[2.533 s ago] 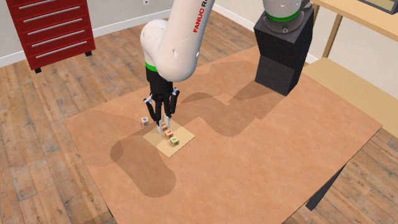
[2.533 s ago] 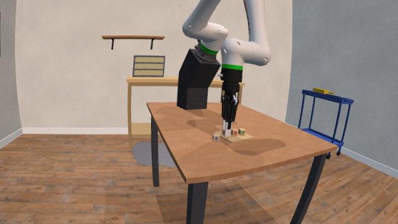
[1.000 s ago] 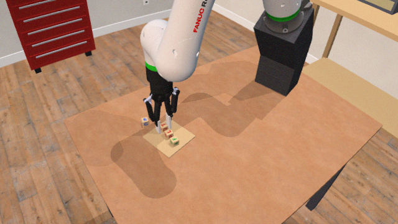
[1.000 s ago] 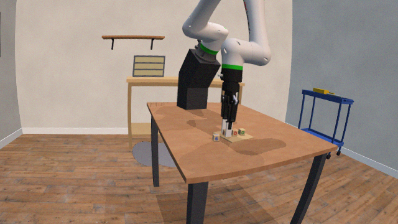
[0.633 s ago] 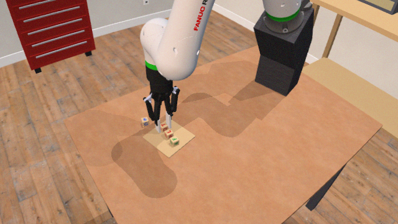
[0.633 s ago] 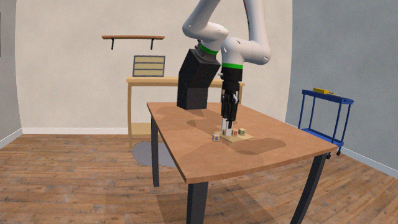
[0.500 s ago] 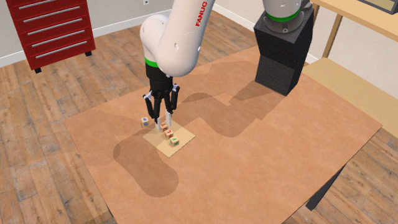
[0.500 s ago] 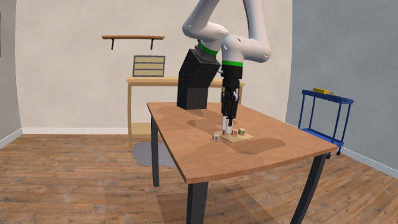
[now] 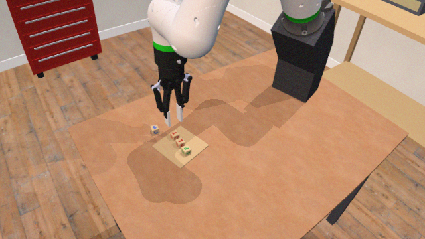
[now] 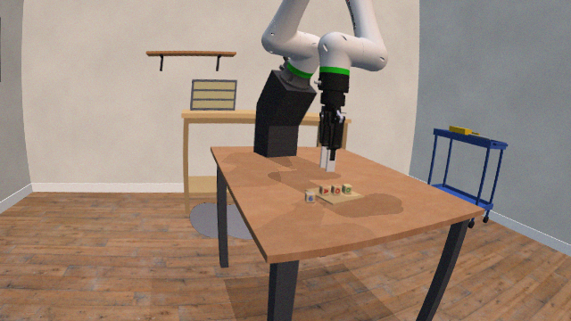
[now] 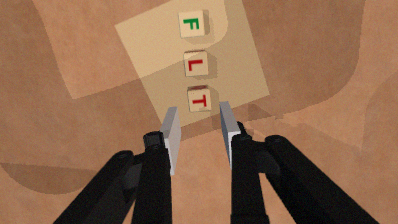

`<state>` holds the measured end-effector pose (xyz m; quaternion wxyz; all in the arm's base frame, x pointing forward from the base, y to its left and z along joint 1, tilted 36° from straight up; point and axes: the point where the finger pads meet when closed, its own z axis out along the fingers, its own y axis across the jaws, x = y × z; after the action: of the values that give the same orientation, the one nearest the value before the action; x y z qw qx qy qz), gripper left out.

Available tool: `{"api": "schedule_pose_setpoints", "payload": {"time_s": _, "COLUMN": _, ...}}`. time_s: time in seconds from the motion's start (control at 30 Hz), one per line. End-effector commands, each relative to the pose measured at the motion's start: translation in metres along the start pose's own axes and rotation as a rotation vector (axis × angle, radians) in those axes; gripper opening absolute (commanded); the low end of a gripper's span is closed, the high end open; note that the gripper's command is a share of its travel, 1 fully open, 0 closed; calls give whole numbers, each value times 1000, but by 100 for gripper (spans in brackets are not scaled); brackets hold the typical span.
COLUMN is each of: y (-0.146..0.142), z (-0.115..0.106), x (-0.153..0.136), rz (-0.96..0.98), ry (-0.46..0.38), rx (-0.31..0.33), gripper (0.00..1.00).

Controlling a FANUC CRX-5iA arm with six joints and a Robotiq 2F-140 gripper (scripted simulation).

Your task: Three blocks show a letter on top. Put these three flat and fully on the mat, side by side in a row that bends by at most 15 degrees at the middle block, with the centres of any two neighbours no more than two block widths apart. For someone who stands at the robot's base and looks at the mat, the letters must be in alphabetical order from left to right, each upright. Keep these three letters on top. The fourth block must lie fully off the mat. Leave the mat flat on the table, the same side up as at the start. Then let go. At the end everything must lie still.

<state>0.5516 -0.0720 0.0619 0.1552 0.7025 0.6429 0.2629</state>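
near the middle of the top view, the lettered blocks [image 9: 180,143] [image 10: 335,190] [image 11: 195,64] look like pale, matt wood. the mat [image 9: 196,145] [image 10: 335,200] [image 11: 150,57] under them looks smooth and matt. the tabletop [image 9: 265,179] [image 10: 259,214] [image 11: 310,150] has a mottled, matt, wood-like finish. at upper left, the drawer cabinet [image 9: 58,45] looks like painted metal with smooth, pale metallic handles. at lower left, the floor [image 9: 33,149] [image 10: 111,250] looks like rough-grained wood planks.

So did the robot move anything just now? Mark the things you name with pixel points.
The gripper [image 9: 174,123] [image 10: 326,168] [image 11: 199,118] went up. Its fingers were down around the T block [image 9: 174,135] [image 10: 324,190] [image 11: 199,99] on the mat [image 9: 197,144] [image 10: 335,200] [image 11: 242,55]. Now they're above it, apart and holding nothing, so the T block looks let go. The L block [image 9: 180,143] [image 10: 335,190] [image 11: 196,64], F block [image 9: 186,151] [image 10: 346,189] [image 11: 192,24], T block, mat and the block off the mat [image 9: 155,129] [image 10: 310,197] stayed put.
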Motion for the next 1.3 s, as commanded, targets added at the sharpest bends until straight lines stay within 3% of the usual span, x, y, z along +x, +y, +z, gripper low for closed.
{"api": "schedule_pose_setpoints", "payload": {"time_s": 0.0, "y": 0, "z": -10, "x": 0, "rz": 0, "ry": 0, "rx": 0, "gripper": 25}}
{"api": "schedule_pose_setpoints", "payload": {"time_s": 0.23, "y": 0, "z": -13, "x": 0, "rz": 0, "ry": 0, "rx": 0, "gripper": 25}}
{"api": "schedule_pose_setpoints", "payload": {"time_s": 0.27, "y": 0, "z": -13, "x": 0, "rz": 0, "ry": 0, "rx": 0, "gripper": 100}}
{"api": "schedule_pose_setpoints", "payload": {"time_s": 1.0, "y": 0, "z": -14, "x": 0, "rz": 0, "ry": 0, "rx": 0, "gripper": 100}}
{"api": "schedule_pose_setpoints", "payload": {"time_s": 1.27, "y": 0, "z": -31, "x": 0, "rz": 0, "ry": 0, "rx": 0, "gripper": 100}}
